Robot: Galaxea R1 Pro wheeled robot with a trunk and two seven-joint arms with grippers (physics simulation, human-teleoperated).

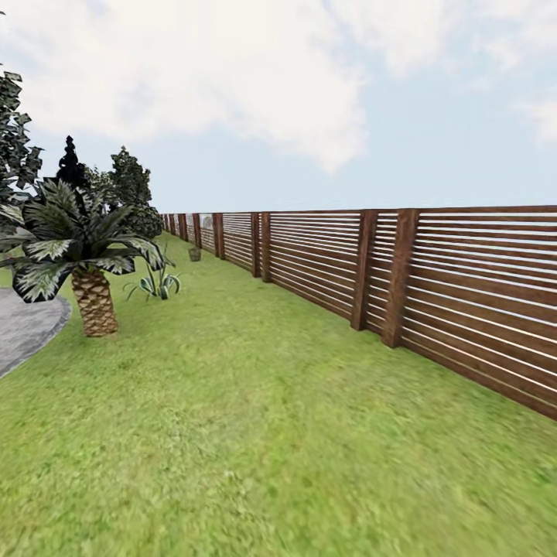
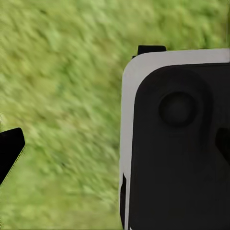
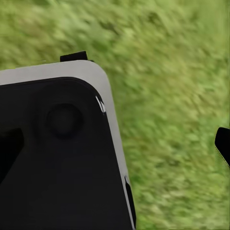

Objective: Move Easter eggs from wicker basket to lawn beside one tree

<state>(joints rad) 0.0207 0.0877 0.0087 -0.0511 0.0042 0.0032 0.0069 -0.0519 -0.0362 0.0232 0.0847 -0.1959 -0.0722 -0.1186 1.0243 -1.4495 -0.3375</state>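
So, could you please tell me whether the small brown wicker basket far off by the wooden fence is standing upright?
Upright, it seems: the brown wicker basket stands on the lawn; too distant for contents.

A brown slatted fence point(image 1: 402, 271) runs beneath a cloudy pale sky point(image 1: 309, 77).

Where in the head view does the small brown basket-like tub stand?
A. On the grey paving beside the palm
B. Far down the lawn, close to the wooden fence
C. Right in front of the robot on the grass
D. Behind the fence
B: the wicker basket shows small and distant on the lawn, close to the fence, well beyond the palm.
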